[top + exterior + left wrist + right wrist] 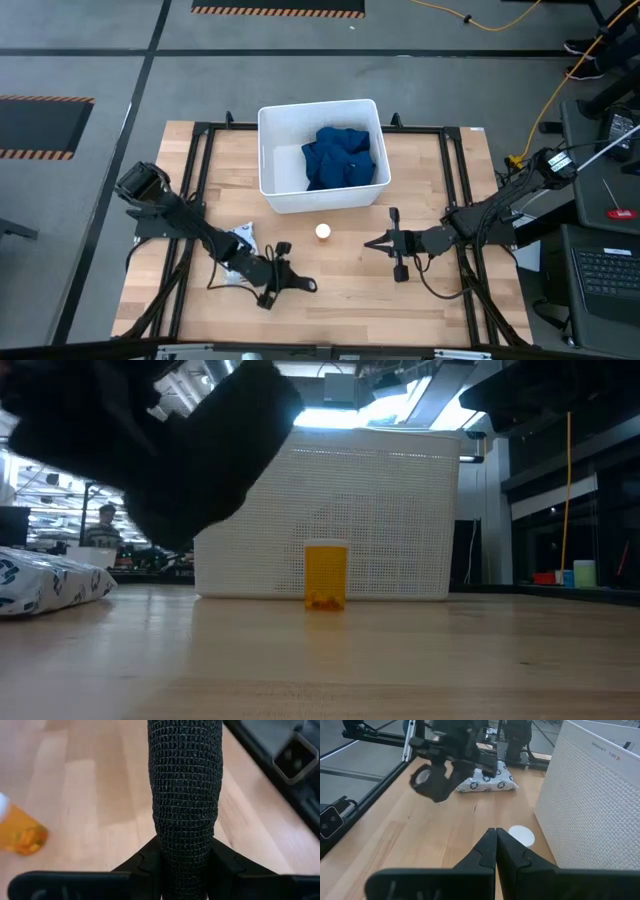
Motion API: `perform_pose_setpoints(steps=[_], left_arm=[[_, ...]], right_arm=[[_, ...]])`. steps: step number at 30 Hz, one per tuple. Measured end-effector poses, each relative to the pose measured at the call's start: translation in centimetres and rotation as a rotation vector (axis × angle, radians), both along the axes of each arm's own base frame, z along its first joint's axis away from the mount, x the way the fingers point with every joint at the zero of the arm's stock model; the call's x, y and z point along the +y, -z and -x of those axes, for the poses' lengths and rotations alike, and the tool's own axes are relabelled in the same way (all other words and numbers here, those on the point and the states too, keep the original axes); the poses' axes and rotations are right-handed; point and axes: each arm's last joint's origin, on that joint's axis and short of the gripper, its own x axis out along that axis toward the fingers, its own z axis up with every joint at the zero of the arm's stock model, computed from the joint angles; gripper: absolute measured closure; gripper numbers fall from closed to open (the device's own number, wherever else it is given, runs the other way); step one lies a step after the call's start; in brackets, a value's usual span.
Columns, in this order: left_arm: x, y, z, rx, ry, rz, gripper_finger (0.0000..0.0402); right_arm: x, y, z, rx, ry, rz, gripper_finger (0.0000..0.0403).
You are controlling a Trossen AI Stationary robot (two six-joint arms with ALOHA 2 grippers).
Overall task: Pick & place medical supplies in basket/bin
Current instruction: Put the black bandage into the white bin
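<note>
Left pincer [283,262] is clamped on the black oblong [185,800], a roll of black wrap standing up between its fingers, gripped low so most of it sticks clear for a drop; it sits near the counter's [340,280] front edge, w/ the dotted white packet [240,240] just behind the arm. Right pincer [496,847], fingers pressed together & holding nothing, waits on the other side, pointing toward the orange bottle [323,232], which stands upright just in front of the white tub [268,160]. Blue cloth [342,157] already lies inside the tub, so prob. 3 items left
</note>
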Motion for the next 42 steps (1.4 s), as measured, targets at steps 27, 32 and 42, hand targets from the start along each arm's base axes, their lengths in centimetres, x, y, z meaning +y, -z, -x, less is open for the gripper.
perform_pose_setpoints(steps=[27,32,42], left_arm=[[10.7,-13.7,9.0,-0.337,-0.298,-0.083,0.0304],[12.2,-14.3,9.4,-0.368,-0.367,-0.157,0.0304],[16.2,-15.3,7.2,-0.341,-0.563,-0.176,0.0304]], right_arm=[[-2.2,-0.1,-1.0,-0.013,0.094,0.029,0.0397],[-3.1,-0.1,-1.4,-0.010,0.118,0.080,0.0397],[-5.2,0.0,-2.0,0.008,0.204,0.103,0.0397]])
